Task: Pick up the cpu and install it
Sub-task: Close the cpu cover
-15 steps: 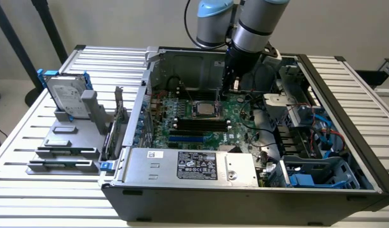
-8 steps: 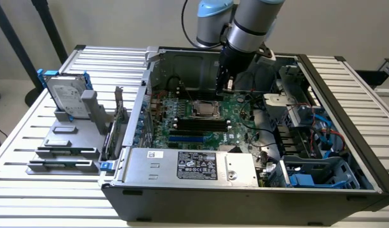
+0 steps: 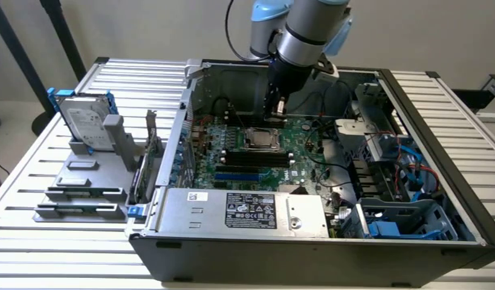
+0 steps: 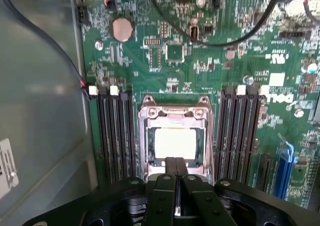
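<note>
Cpu point(image 4: 175, 142) in socket point(image 4: 172, 112) between memory slots point(image 4: 115, 136)

Plain pale beige wall point(image 3: 150, 30) at the back. White slatted metal table point(image 3: 461, 115) spans the scene. Two dark poles point(image 3: 22, 60) slant at the exterior view's left, above a pale floor point(image 3: 1, 142). Light is soft and even, with faint shadows.

Cpu point(image 4: 175, 140): small flat square chip w/ pale silvery top. Lies flat & level, square-on in the metal-framed socket point(image 4: 150, 117) on the green board point(image 4: 150, 76). Sits right under the tool point(image 4: 175, 162) tip, just ahead of it; not held by it.
</note>
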Tool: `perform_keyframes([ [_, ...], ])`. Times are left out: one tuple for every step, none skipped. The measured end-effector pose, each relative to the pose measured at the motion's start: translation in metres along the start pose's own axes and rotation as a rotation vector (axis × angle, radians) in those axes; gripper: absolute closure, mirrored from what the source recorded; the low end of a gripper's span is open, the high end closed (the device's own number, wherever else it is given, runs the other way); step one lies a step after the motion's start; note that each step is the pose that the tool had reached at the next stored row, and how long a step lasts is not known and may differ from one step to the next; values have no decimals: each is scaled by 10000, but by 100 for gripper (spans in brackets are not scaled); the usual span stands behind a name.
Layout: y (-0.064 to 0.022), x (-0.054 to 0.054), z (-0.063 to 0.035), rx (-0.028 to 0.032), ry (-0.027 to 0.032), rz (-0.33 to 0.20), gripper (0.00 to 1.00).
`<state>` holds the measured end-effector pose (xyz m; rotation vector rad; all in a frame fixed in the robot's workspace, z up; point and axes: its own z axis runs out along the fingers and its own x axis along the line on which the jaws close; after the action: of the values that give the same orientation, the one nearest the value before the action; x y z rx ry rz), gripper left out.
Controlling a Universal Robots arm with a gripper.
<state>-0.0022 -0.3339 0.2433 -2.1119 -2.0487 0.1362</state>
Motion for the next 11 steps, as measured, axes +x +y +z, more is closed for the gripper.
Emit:
perform_keyframes([
  [-32, -2, 11, 12, 2, -2, 89],
  [-65, -3, 24, 23, 7, -5, 89],
  [-97, -5, 36, 33, 12, -7, 89],
  [-126, -6, 48, 42, 16, -8, 89],
  [-151, -8, 61, 47, 20, -9, 89],
  [-170, -9, 73, 50, 24, -10, 89],
  [-185, -11, 88, 50, 26, -11, 89],
  [-198, -12, 103, 51, 28, -13, 89],
  [-208, -14, 119, 51, 28, -12, 89],
  [-217, -15, 136, 51, 28, -12, 89],
  [-225, -17, 154, 51, 28, -13, 89],
])
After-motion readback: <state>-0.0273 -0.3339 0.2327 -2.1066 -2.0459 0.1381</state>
